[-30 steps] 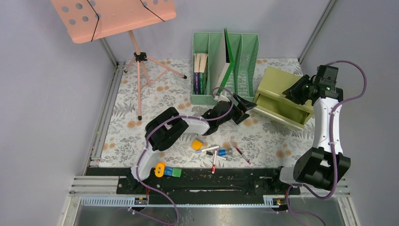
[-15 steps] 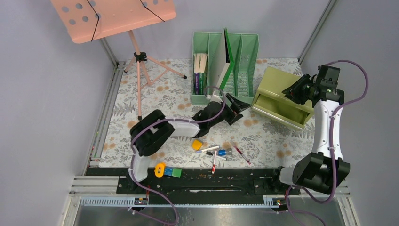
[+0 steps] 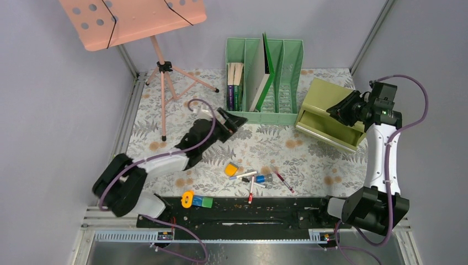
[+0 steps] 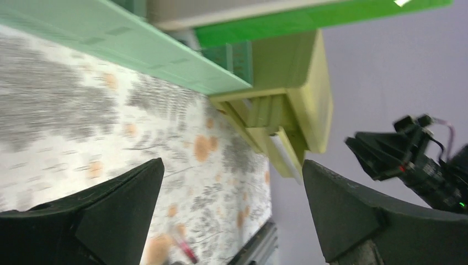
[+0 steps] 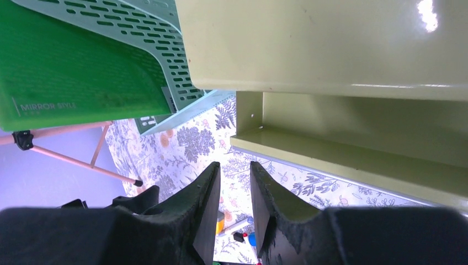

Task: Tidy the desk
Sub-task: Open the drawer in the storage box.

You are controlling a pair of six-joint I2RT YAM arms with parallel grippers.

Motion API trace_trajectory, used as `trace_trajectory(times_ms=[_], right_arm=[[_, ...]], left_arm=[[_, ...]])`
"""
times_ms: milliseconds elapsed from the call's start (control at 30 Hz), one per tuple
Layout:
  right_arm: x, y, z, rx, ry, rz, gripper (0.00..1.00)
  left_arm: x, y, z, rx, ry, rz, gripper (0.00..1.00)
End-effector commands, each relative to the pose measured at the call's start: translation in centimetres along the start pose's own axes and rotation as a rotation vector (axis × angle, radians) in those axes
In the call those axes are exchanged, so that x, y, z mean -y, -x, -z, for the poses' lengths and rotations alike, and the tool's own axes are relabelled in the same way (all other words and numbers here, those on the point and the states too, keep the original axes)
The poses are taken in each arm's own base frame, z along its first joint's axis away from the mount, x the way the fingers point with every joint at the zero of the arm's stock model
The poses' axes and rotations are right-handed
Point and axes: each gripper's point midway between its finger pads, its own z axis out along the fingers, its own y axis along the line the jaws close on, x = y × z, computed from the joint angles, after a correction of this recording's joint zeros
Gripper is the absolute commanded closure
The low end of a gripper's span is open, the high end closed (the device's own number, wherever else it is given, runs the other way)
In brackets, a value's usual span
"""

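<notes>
Top external view, from the left: a pink music stand (image 3: pixel 132 19) rises on its tripod at the back left corner of the desk (image 3: pixel 314 160). The desk's fern-and-flower cloth, framed by metal rails, fills the middle of the view. My left pincer (image 3: pixel 227 119) hovers over that cloth just in front of the green file holders (image 3: pixel 288 66). My left wrist view shows its fingers (image 4: pixel 118 204) spread wide with nothing between them. Near the front edge a yellow block (image 3: pixel 232 169), some markers (image 3: pixel 248 175) and a red pen (image 3: pixel 282 179) lie close together. Further right, the olive drawer box (image 3: pixel 325 118) sits askew beside the holders. My right pincer (image 3: pixel 338 110) hangs above its right end, fingers (image 5: pixel 201 215) nearly together with only a thin slit between, gripping nothing.
</notes>
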Motion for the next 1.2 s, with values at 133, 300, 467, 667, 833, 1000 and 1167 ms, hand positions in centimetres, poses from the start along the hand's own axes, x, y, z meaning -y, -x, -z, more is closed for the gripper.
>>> trace_trajectory(times_ms=[133, 300, 467, 667, 833, 1000, 1167], right_arm=[[-2.3, -3.9, -0.4, -0.074, 0.067, 0.094, 0.66], [-2.4, -7.8, -1.3, -0.144, 0.053, 0.183, 0.66], [-2.0, -11.6, -1.5, -0.206, 0.049, 0.252, 0.66], [-1.0, -14.7, -0.2, -0.246, 0.032, 0.353, 0.65], [0.3, -16.7, 1.2, -0.277, 0.034, 0.393, 0.63], [1.4, -18.7, 1.6, -0.325, 0.037, 0.416, 0.54], [1.5, -20.8, 1.6, -0.367, 0.065, 0.463, 0.38]], left_arm=[[-5.5, 5.9, 8.7, 0.122, 0.277, -0.304, 0.01], [-7.3, 8.9, 14.0, 0.179, 0.487, -0.478, 0.01], [-8.5, 10.0, 17.3, 0.183, 0.621, -0.567, 0.01], [-9.3, 8.2, 18.0, 0.054, 0.643, -0.597, 0.01], [-9.8, 6.0, 17.3, -0.066, 0.605, -0.591, 0.01], [-9.3, 5.3, 16.6, -0.101, 0.555, -0.580, 0.01], [-7.6, 5.0, 16.1, -0.107, 0.476, -0.573, 0.01]])
